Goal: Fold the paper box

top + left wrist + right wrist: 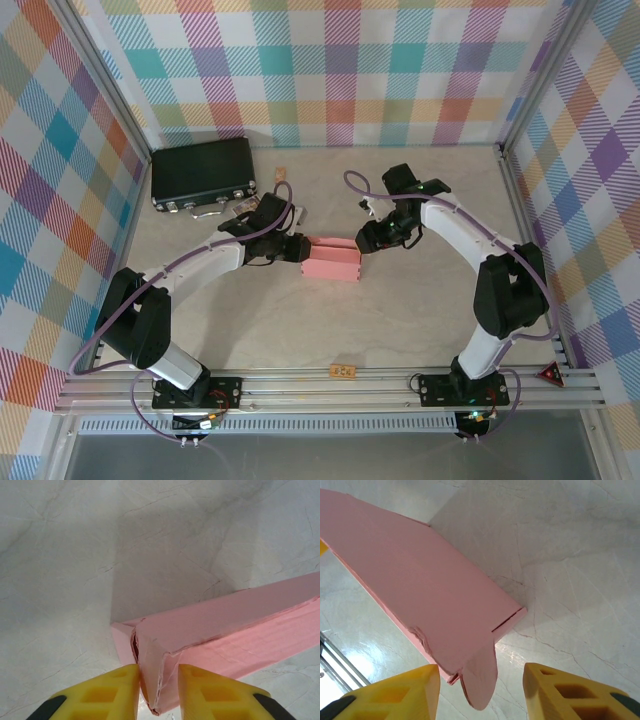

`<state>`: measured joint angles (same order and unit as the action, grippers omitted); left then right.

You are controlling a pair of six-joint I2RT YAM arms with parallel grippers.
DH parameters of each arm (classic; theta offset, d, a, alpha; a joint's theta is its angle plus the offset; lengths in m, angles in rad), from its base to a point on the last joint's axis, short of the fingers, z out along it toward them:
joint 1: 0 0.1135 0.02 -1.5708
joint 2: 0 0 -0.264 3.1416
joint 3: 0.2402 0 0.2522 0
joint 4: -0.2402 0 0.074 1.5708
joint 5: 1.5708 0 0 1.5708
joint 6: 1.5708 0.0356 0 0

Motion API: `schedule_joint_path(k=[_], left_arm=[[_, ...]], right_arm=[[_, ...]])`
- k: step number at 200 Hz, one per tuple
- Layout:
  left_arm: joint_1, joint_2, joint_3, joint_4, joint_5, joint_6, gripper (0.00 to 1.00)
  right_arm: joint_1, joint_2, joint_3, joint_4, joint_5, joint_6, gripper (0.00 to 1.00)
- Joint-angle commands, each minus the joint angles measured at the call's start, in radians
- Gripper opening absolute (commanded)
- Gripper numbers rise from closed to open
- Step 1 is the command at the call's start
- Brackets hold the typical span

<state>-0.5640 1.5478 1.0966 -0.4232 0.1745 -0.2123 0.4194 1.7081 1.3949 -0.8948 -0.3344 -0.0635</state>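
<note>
Left wrist view: left fingers (pixel 107 692) narrowly flank the paper box (pixel 240 625) end edge, grip unclear; right wrist view: right fingers (pixel 400 692) about half open.

Pink paper box (pixel 332 262) at table (pixel 400 330) centre

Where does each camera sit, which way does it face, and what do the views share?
Top external: above and behind the robot, looking down; both arms reach the paper box.
Left wrist: behind the left gripper, facing the box's end between its yellow fingers.
Right wrist: behind the right gripper, facing the box's other end.
All share the box.
</note>
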Motion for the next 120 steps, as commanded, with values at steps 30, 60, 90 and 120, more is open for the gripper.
schedule_joint_path(k=[30,60,90,120], left_arm=[[0.001,-0.011,0.022,-0.035,-0.012,0.013,0.31],[0.001,-0.025,0.014,-0.032,-0.024,0.013,0.33],[0.001,-0.043,0.006,-0.026,-0.028,0.016,0.35],[0.001,-0.061,-0.003,-0.019,-0.026,0.021,0.35]], right_arm=[[0.005,-0.025,-0.009,-0.01,0.001,-0.006,0.44],[0.006,-0.025,-0.011,-0.025,-0.001,-0.01,0.4],[0.005,-0.031,-0.019,-0.029,-0.002,-0.01,0.39],[0.005,-0.035,-0.032,-0.029,-0.003,-0.009,0.38]])
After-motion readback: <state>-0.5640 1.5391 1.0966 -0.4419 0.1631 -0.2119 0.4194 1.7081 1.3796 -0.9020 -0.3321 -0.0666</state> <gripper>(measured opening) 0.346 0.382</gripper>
